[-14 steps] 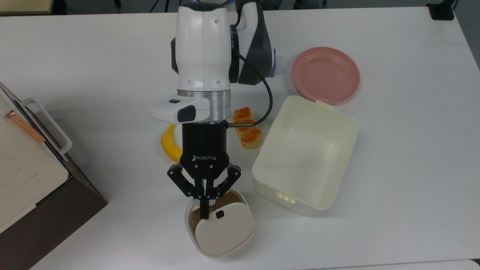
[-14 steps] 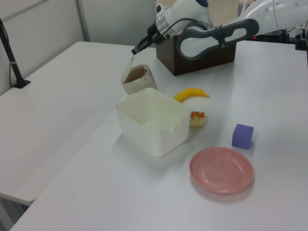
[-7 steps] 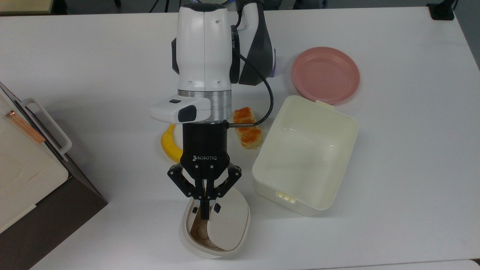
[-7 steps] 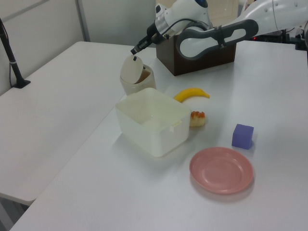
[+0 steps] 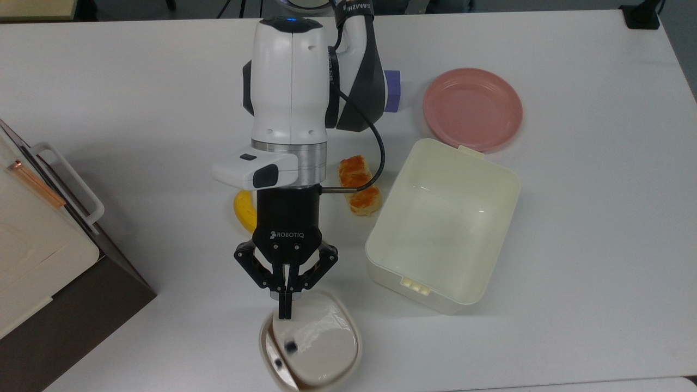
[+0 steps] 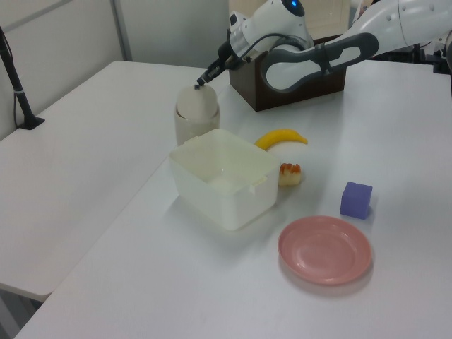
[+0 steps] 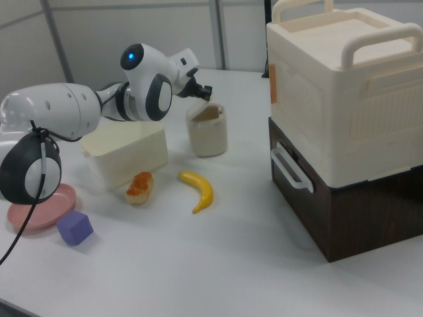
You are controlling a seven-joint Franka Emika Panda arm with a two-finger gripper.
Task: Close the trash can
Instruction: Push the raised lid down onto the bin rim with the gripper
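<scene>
In the top view you have the gripper (image 5: 284, 314) clenched, fingertips together and grasping nothing, poised at the upper rim of the trash can (image 5: 310, 345) near the table's (image 5: 572, 245) lower edge; its lid is tilted up, well open. In the left view the trash can (image 6: 196, 120) stands just behind the cream tub (image 6: 224, 178). In the right view the trash can (image 7: 207, 129) sits beside the tub (image 7: 125, 153), the banana (image 7: 199, 189) in front.

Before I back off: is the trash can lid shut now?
No: the lid is still raised steeply, with the trash can's mouth open beneath it.
</scene>
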